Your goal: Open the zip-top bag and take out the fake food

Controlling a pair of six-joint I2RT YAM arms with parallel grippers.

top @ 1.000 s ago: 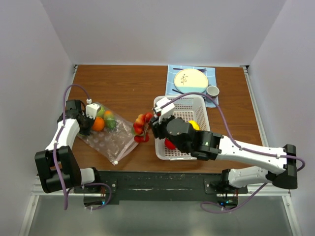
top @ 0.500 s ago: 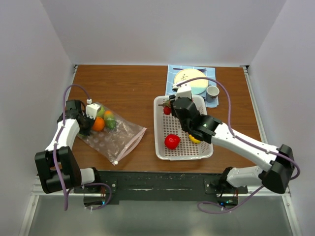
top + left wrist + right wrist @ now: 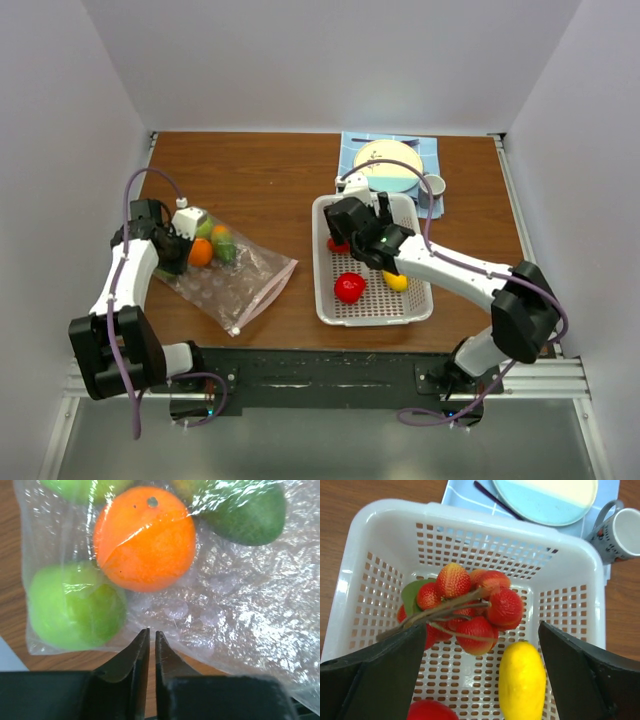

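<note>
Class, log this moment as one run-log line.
left claw: barely open above bag's edge | right claw: open above basket | basket: strawberries, lemon | bag: orange, green fruit

No legible text, label or number in any view (plate (image 3: 385,160) shows sprig motif only)

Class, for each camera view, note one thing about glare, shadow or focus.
Left wrist: white glare speckles the zip-top bag; the left claw is a dark silhouette. Right wrist: strawberries sharp, evenly lit; fingers dark. Top external: soft, even light, faint shadows.
</note>
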